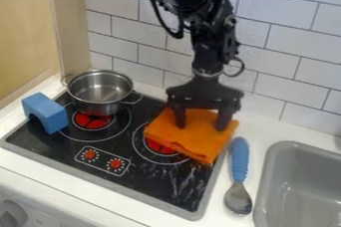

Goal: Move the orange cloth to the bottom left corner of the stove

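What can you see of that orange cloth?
The orange cloth looks like soft, plain fabric, folded into a thick, roughly four-sided pad with layered edges and slight creases. It lies on the picture's right side of the stove, partly covering a red burner. The open gripper reaches down to it, fingers apart, seemingly touching its top.

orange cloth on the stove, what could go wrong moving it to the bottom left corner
The gripper has its fingers wide apart on the orange cloth, so closing might catch only a fold and lose it on the way. The blue block stands by the left edge of the stove, where a trailing cloth could bump it.
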`<state>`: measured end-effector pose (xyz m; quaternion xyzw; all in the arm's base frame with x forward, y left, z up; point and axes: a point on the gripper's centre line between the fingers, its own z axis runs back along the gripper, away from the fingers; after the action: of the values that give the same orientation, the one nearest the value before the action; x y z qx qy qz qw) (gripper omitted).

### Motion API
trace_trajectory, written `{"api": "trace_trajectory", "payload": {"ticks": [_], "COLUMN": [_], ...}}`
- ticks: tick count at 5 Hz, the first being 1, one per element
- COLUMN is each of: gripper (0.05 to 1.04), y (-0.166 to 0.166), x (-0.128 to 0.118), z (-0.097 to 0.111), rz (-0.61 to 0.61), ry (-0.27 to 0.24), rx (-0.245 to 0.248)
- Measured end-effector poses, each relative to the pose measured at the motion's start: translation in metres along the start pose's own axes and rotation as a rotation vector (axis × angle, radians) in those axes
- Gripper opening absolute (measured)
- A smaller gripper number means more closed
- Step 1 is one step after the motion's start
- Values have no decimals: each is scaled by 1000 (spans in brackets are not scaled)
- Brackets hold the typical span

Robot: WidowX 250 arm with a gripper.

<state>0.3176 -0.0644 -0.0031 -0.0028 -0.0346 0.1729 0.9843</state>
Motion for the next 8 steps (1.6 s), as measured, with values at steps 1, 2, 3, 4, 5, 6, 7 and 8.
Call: {"api": "trace_trajectory", "payload": {"ticks": [1, 2, 3, 4, 5, 6, 7, 8], "gripper": [999, 999, 999, 999, 999, 999, 999, 999], "y": [5, 0, -3, 3, 10, 17, 25, 29], "x": [-8, -13, -21, -37, -46, -56, -74, -92], "z": [0, 0, 0, 1, 3, 4, 6, 10], "rz": [11, 18, 18, 38, 70, 97, 117, 106], "ry": [-3, -7, -7, -5, -7, 6, 28, 53], "rx": [4, 4, -8, 8, 19, 25, 52, 89]}}
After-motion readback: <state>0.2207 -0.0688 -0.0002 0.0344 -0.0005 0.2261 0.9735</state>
